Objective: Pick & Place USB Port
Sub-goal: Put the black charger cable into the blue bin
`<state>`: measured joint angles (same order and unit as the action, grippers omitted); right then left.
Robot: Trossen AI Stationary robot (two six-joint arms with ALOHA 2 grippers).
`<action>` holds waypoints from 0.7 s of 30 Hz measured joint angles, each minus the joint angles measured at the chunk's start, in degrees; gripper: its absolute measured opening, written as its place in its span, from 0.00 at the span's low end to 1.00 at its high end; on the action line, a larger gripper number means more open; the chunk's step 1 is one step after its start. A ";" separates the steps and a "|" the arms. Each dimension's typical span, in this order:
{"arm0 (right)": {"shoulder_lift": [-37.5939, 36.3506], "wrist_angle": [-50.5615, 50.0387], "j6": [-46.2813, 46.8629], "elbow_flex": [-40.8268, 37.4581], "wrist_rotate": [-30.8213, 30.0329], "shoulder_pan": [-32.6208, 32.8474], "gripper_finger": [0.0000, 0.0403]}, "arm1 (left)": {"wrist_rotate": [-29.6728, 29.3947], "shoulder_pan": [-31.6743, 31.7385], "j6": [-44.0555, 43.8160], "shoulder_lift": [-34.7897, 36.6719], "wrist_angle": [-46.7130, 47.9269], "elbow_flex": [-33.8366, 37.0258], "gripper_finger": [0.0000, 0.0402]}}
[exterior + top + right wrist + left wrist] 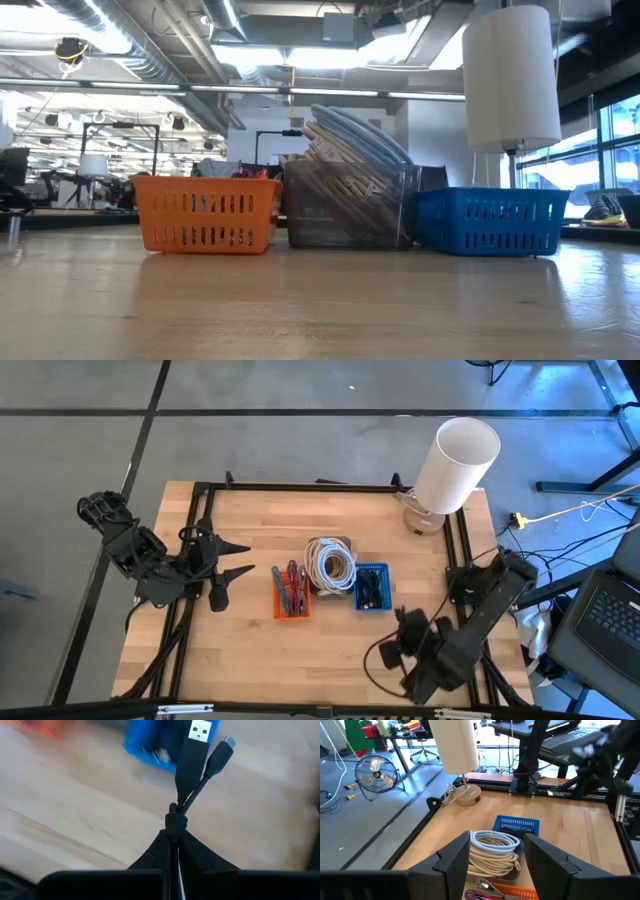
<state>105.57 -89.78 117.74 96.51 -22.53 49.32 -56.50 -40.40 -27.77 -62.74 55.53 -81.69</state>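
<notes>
Closest to my right wrist camera, the right gripper is pinching a black USB cable between fully closed fingers, and I am reading that as a firm hold on the bundled part just behind the plugs. Its long axis is running straight out from the fingertips, with the USB-A plug and a smaller connector leading. Beyond those plug ends I am seeing the blue basket, so the cable is pointing roughly toward it.

From overhead, I am placing that right gripper near the front edge of the table, just in front of the blue basket and slightly to its right; I cannot make out the cable itself in that view. The basket is sitting at the right end of a row, beside the clear bin of coiled white cable and the orange basket.

My left gripper is waiting at the left side of the table, fingers spread and holding nothing, aimed at the row from the far side of the orange basket. The right arm is clearly the nearer one to the blue basket, so I am judging the coming move as a short carry forward along the cable's own axis.
</notes>
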 joint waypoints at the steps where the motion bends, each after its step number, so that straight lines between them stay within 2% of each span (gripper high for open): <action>1: -1.37 0.08 -0.58 0.06 -2.45 -0.51 0.04 | -0.01 0.02 0.02 0.00 0.00 0.00 0.45; 6: -6.08 -0.04 -6.00 0.15 -7.87 -4.40 0.04 | -0.01 0.02 0.02 0.00 0.00 0.00 0.45; 14: -9.89 0.03 -18.21 0.15 -8.08 -14.10 0.04 | -1.27 0.00 0.02 0.00 -0.02 0.00 0.45; 21: -9.47 0.87 -28.16 0.15 -0.75 -23.24 0.04 | -1.27 0.00 0.02 0.00 -0.02 0.00 0.45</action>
<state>96.09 -88.91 89.58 96.66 -23.28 26.07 -57.78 -40.40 -27.75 -62.74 55.51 -81.69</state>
